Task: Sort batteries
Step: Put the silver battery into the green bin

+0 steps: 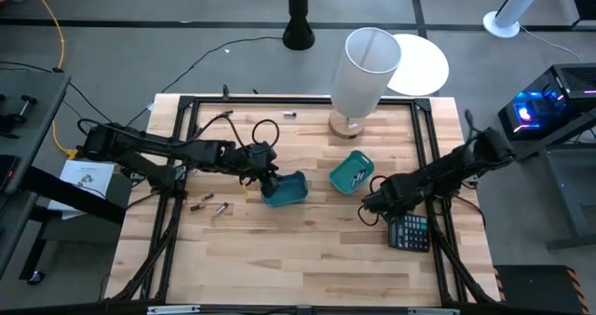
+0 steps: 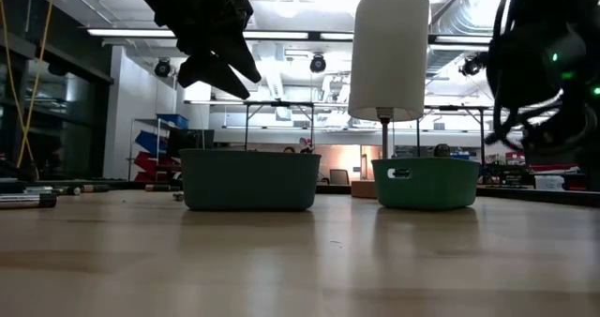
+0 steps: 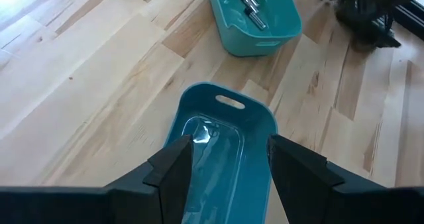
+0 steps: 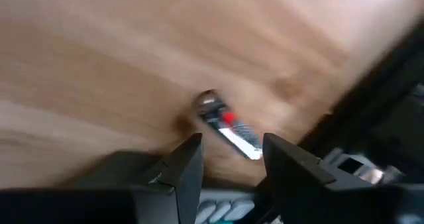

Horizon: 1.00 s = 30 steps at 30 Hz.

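Two small teal bins stand on the wooden table. The left bin (image 1: 287,190) shows no battery in the left wrist view, and my left gripper (image 3: 230,144) hovers open just above it (image 1: 268,179). The right bin (image 3: 255,15) holds a few silvery batteries (image 3: 250,10). My right gripper (image 4: 232,141) is open and low over the table (image 1: 371,206), near the calculator. A silvery battery with a red mark (image 4: 225,126) lies flat on the wood in line with the gap between its fingers. Loose batteries (image 1: 210,205) lie left of the left bin.
A white lamp (image 1: 366,71) stands on its round wooden base at the far edge behind the right bin. A black calculator (image 1: 408,231) lies by the right gripper. One more battery (image 1: 290,115) lies near the far edge. The near half of the table is mostly bare wood.
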{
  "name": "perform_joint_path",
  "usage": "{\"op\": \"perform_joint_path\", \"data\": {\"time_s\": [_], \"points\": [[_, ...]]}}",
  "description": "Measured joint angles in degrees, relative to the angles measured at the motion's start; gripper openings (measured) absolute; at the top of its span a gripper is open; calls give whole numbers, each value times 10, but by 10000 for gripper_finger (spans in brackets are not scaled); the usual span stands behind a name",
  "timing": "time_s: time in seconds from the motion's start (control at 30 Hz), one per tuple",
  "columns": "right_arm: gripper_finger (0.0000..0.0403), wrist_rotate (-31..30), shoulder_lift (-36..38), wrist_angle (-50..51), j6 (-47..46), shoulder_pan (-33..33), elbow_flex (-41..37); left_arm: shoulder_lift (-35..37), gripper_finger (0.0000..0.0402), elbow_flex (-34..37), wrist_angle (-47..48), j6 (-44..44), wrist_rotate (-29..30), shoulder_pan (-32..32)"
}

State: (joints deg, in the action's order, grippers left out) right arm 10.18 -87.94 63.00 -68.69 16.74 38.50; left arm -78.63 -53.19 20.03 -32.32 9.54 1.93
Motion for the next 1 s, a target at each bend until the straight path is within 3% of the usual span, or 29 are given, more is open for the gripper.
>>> {"op": "perform_joint_path", "data": {"time_s": [0.33, 0.5, 0.57, 0.8, 1.0], "points": [[130, 24, -65, -36, 79, -1, 4, 0, 186, 0, 0, 11, 0, 0], [31, 25, -68, -39, 124, -7, 15, 4, 186, 0, -7, 10, -2, 0], [21, 16, -69, -29, 135, -7, 29, 18, 186, 0, -16, 11, -11, 0], [19, -82, -8, 57, 149, -8, 143, 119, 186, -1, -18, 29, 25, -6], [19, -213, 62, -10, 113, -51, 206, 200, 186, -1, 14, 41, 86, -15]]}}
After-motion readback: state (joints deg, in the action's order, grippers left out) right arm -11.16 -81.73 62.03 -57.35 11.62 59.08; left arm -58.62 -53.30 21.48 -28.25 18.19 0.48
